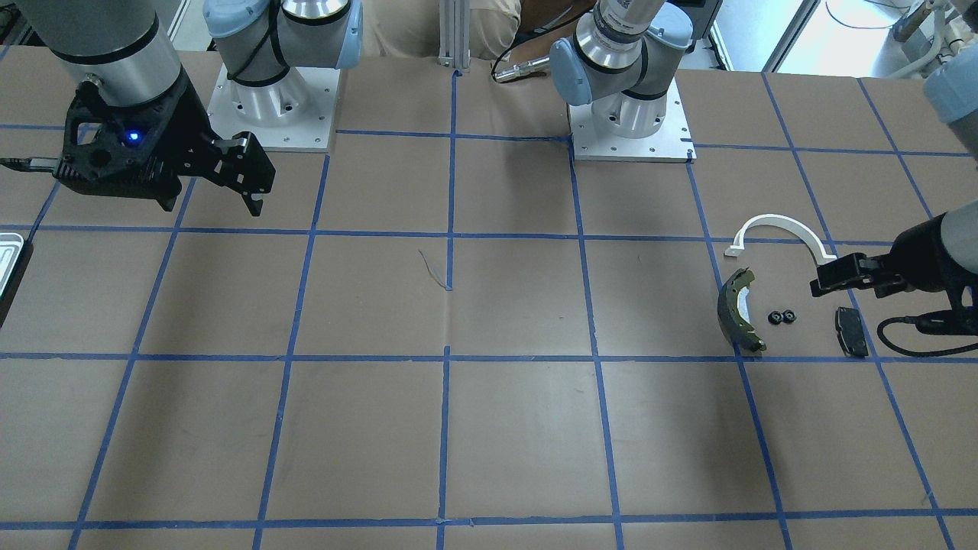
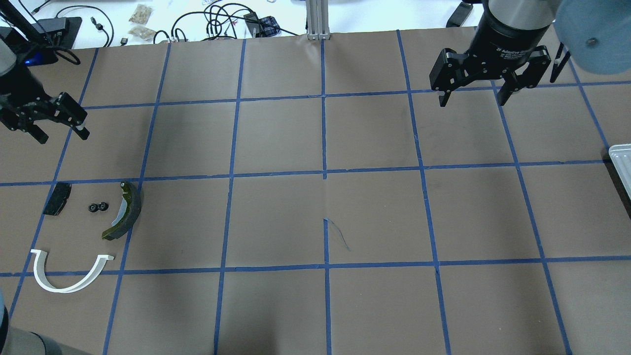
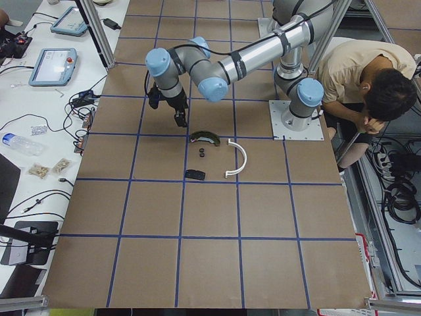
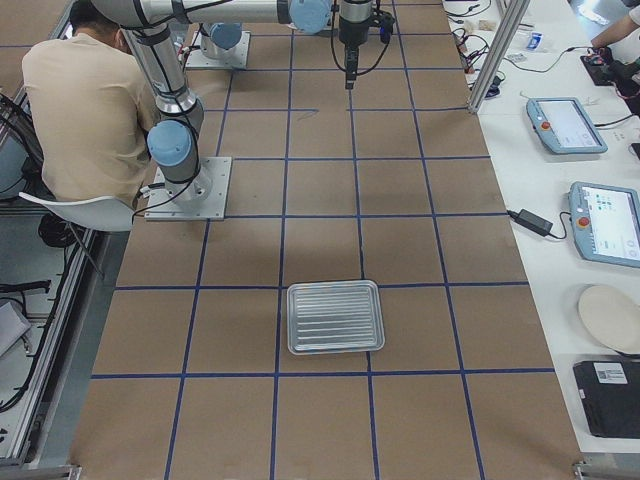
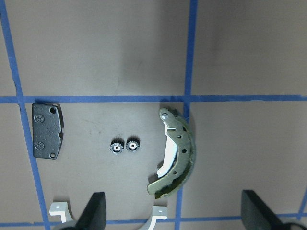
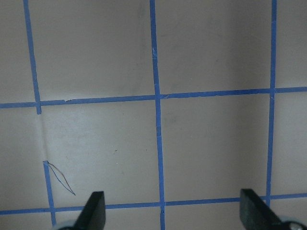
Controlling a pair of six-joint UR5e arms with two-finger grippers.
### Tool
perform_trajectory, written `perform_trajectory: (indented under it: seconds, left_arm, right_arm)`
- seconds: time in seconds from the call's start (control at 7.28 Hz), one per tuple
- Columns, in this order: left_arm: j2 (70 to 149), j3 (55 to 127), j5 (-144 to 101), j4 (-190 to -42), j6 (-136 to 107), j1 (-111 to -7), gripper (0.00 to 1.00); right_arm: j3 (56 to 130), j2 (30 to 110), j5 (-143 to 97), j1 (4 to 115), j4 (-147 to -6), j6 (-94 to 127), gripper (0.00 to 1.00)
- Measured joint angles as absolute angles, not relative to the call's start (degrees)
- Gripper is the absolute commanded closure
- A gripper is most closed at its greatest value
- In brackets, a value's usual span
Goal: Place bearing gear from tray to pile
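Silver tray (image 4: 335, 317) far off at the table's right end. Right gripper (image 2: 472, 102) spread wide over bare paper. Left gripper (image 2: 61, 135) spread wide above the pile (image 2: 129, 209). Between brake shoe (image 5: 180, 158) and brake pad (image 5: 47, 130), two tiny black gears (image 5: 124, 146), near that gripper, not touching.

White lettering on the round black body of the right gripper (image 2: 472, 100) reads "2F Adaptive"; the letters after it are too blurred to read.
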State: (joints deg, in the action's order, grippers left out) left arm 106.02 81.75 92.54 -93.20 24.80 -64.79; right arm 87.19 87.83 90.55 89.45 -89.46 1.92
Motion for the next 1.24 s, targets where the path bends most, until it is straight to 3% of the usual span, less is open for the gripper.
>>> perform_trajectory:
  seconds: [0.55, 1.24]
  left_arm:
    - [103.62, 77.16, 91.99, -94.48, 15.31, -76.69, 0.0]
    - [98.87, 81.72, 91.87, -94.32, 9.38, -86.13, 0.0]
  right_arm:
    - [87.1, 87.8, 90.32, 88.33, -89.49, 1.65, 0.0]
    - [87.09, 87.82, 90.47, 88.07, -91.1, 1.67, 0.0]
